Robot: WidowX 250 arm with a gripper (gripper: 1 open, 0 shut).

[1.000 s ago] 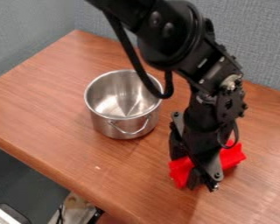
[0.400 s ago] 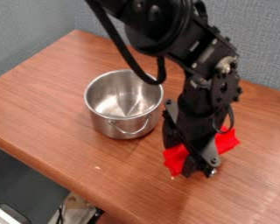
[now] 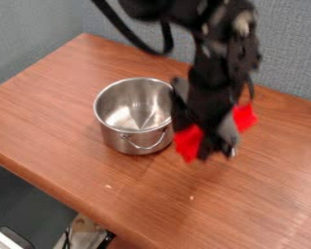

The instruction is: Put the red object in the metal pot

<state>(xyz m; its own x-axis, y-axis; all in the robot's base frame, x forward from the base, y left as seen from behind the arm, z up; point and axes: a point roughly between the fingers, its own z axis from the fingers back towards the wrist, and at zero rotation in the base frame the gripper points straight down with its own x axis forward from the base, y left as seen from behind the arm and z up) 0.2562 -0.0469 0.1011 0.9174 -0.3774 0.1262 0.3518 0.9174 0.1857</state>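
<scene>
Gripper (image 3: 212,137) closed around red cloth (image 3: 189,142) right of centre; probably light, soft, best held mid-length.

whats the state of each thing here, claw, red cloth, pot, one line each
claw: shut on the red cloth, blurred
red cloth: gripped, beside the pot, not in it
metal pot: upright on the table, no lid, handle on its side

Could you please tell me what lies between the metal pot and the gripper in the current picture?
In the camera view, nothing shows between the metal pot and the gripper; the red object is in its jaws.
</scene>
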